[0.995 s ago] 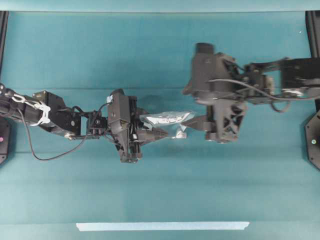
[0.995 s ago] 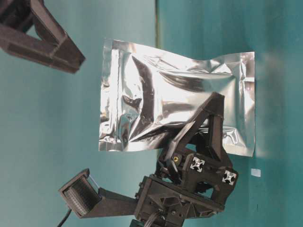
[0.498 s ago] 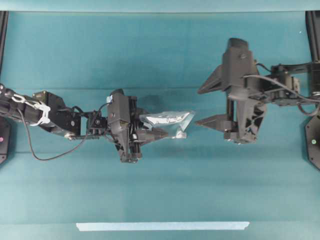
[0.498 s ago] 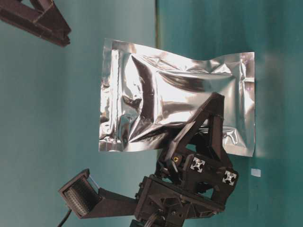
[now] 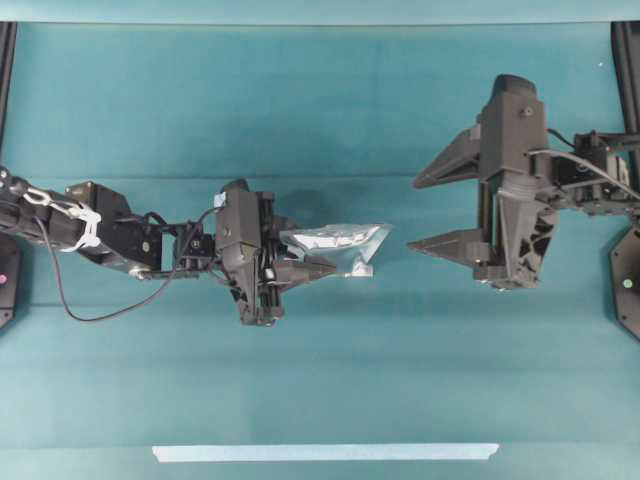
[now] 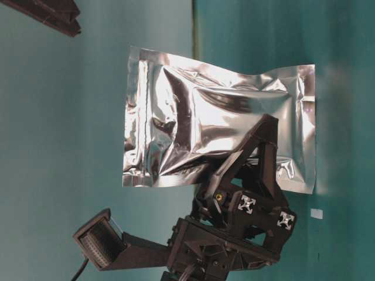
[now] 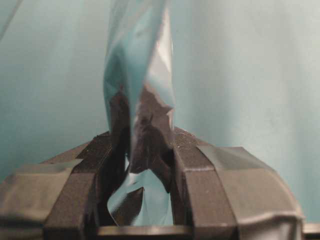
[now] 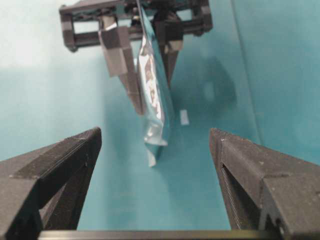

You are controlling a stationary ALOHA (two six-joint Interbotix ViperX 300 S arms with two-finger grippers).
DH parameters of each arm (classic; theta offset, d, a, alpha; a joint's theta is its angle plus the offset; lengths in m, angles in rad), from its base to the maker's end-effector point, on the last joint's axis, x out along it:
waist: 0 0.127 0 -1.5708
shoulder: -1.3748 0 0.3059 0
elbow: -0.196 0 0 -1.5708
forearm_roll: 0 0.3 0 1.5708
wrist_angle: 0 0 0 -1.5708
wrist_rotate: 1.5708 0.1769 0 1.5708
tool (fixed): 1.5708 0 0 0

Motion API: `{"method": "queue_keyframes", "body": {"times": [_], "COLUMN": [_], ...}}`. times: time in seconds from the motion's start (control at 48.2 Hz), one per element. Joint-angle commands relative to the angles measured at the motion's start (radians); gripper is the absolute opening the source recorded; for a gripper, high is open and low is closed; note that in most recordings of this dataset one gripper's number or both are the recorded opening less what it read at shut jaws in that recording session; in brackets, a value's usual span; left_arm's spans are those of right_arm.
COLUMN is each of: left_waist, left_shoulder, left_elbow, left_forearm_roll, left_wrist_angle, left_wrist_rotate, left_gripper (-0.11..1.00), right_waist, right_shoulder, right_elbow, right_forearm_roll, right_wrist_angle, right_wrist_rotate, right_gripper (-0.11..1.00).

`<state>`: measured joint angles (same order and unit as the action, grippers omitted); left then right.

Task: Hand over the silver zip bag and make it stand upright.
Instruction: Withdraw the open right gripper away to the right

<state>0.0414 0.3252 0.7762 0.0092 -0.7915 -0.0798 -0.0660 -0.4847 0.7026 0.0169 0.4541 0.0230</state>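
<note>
The silver zip bag (image 5: 335, 239) (image 6: 217, 132) hangs over the teal table, with my left gripper (image 5: 318, 253) (image 7: 142, 150) shut on one of its edges. In the left wrist view the crinkled foil (image 7: 137, 65) rises from between the two pads. My right gripper (image 5: 412, 215) (image 8: 155, 134) stands wide open to the right of the bag, a short gap away from it and holding nothing. The right wrist view shows the bag (image 8: 152, 100) edge-on ahead, pinched between the left fingers (image 8: 120, 55). One right finger (image 6: 47, 9) shows at the top left corner of the table-level view.
A pale tape strip (image 5: 325, 452) lies along the table's front edge. A small white scrap (image 8: 184, 117) (image 6: 316, 213) rests on the table close to the bag. Black frame posts (image 5: 625, 60) stand at the table's far corners.
My right gripper has drawn back to the right, away from the bag, still open. The left gripper and the bag have stayed where they were.
</note>
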Motion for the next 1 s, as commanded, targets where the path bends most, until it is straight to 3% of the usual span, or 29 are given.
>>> {"method": "queue_keyframes", "body": {"times": [0.0, 0.975], "left_waist": [0.000, 0.000], "left_shoulder": [-0.009, -0.009], "left_elbow": [-0.005, -0.002], "left_forearm_roll": [0.000, 0.000], "left_wrist_angle": [-0.002, 0.000], "left_wrist_rotate": [0.002, 0.003], "left_gripper": [0.25, 0.25], "right_waist": [0.002, 0.011], "right_shoulder": [-0.020, -0.087], "right_elbow": [-0.005, 0.057], "right_forearm_roll": [0.002, 0.006], "right_wrist_angle": [-0.009, -0.008], "right_wrist_rotate": [0.011, 0.046], "right_gripper": [0.89, 0.89]}}
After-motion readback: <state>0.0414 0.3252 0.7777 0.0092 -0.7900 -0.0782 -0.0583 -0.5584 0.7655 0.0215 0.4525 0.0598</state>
